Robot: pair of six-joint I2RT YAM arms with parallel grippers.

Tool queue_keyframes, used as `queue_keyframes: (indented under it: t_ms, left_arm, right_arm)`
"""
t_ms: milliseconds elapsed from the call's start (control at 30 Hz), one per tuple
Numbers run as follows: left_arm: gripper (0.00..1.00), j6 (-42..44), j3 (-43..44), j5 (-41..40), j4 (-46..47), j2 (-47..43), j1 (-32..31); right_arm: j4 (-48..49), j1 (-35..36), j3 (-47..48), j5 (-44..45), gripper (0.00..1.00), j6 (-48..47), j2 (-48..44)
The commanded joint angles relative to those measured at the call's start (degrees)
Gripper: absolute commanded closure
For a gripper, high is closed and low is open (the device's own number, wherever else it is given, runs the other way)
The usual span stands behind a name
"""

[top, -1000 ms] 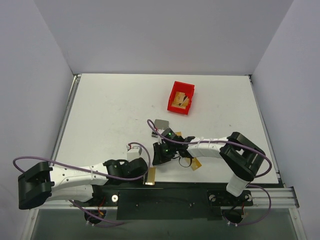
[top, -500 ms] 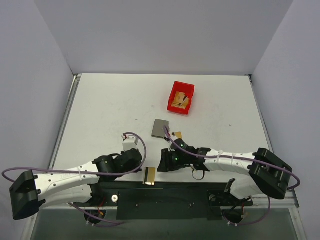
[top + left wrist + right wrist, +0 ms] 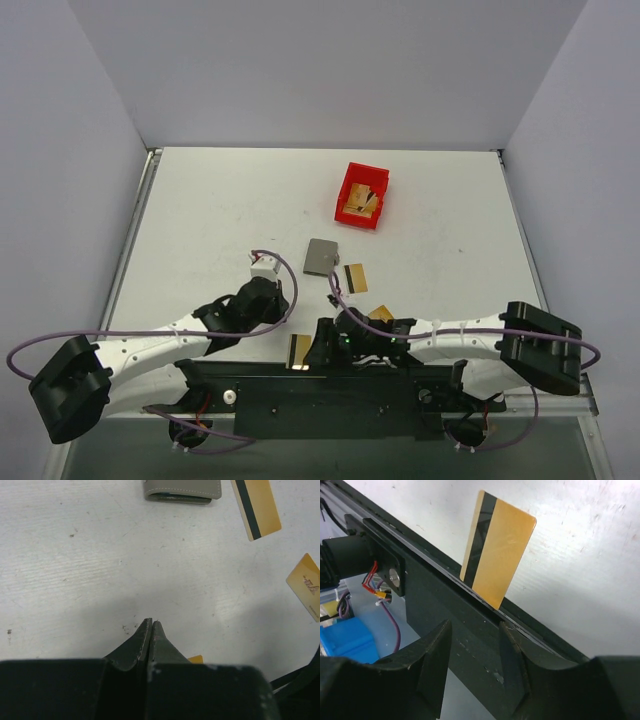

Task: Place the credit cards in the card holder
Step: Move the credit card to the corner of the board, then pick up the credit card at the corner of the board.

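Gold black-striped card (image 3: 497, 555) lies before parted right hand (image 3: 475, 632); left hand (image 3: 151, 626) closed

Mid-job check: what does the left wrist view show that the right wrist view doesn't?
Only left wrist: the card holder, a striped card beside it, a printed card, and the shut left hand. Only right wrist: a third card at the near edge by the black rail, ahead of the open right hand. Both: the white table; a gold corner under the left hand might be that card.
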Motion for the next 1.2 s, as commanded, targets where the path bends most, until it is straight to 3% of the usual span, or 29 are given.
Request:
queue_keyframes:
  t_ms: [0, 233, 567, 767, 1167]
  left_arm:
    - [1.00, 3.1, -1.1, 4.9, 8.1, 0.8, 0.3]
    - [1.00, 3.5, -2.5, 7.2, 6.8, -1.1, 0.2]
    - [1.00, 3.7, -6.3, 9.9, 6.5, -2.2, 0.1]
    - [1.00, 2.2, -9.6, 11.6, 9.2, -2.2, 0.1]
    - [1.00, 2.8, -8.2, 11.3, 12.1, 2.2, 0.1]
  right_arm:
    - [5.5, 4.3, -1.1, 6.6, 0.62, 7.8, 3.4]
    - [10.9, 7.4, -3.2, 10.8, 0.61, 15.5, 8.0]
    - [18.6, 9.4, -4.8, 14.8, 0.58, 18.8, 12.6]
    - [18.1, 9.3, -5.3, 15.9, 0.57, 19.2, 12.3]
    - [19.1, 8.6, -7.3, 17.1, 0.57, 20.6, 12.2]
